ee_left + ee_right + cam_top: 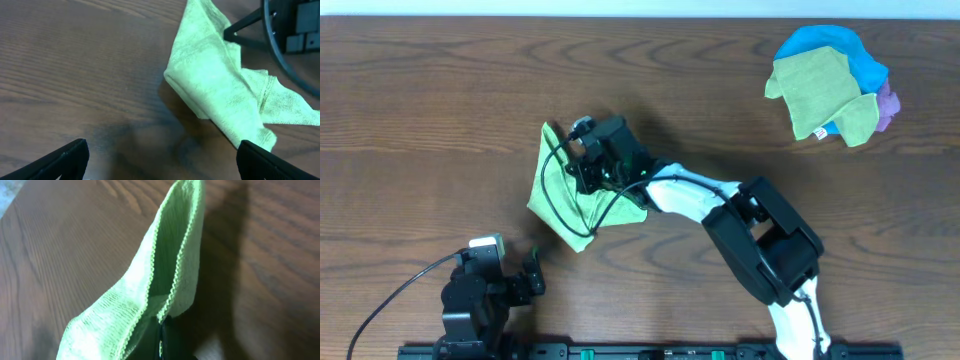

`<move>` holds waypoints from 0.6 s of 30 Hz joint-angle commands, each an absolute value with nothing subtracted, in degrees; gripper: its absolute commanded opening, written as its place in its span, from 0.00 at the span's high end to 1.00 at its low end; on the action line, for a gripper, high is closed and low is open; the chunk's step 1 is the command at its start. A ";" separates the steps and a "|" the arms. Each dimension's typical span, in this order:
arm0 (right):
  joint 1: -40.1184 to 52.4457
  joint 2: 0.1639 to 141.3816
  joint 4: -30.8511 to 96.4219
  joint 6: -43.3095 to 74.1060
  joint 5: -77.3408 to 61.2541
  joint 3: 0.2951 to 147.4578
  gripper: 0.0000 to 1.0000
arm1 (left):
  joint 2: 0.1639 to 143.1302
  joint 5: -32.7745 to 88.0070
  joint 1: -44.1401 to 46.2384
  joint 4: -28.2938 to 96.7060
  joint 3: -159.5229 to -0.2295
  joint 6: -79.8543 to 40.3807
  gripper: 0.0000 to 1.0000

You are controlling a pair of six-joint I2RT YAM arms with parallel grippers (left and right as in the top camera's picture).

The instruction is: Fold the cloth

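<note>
Right tool [167, 336] pinches the cloth [175, 255] at its stitched edge, hidden overhead; left tool [162, 157] gapes wide

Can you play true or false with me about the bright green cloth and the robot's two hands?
1. The right hand is shut on the lime-green cloth. True.
2. The left hand grips the cloth too. False: it is open, apart from the cloth, over bare table.
3. The lime-green cloth lies spread out flat. False: it is bunched up, with one edge held up by the right hand.
4. A blue cloth lies well apart from the lime-green one. True.
</note>
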State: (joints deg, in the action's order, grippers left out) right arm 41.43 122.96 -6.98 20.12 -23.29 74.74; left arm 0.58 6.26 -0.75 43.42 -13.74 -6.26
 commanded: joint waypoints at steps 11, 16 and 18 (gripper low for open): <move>39.40 99.09 14.46 5.41 -19.59 78.76 0.99 | 0.23 15.09 -1.10 38.54 -13.13 -19.14 0.05; 39.94 92.27 18.94 5.26 -19.46 78.94 0.99 | 0.36 15.11 -1.10 35.92 -13.34 -24.64 0.04; 40.86 91.07 21.52 5.28 -19.46 79.72 0.99 | 0.36 15.11 -1.10 35.53 -13.69 -26.30 0.04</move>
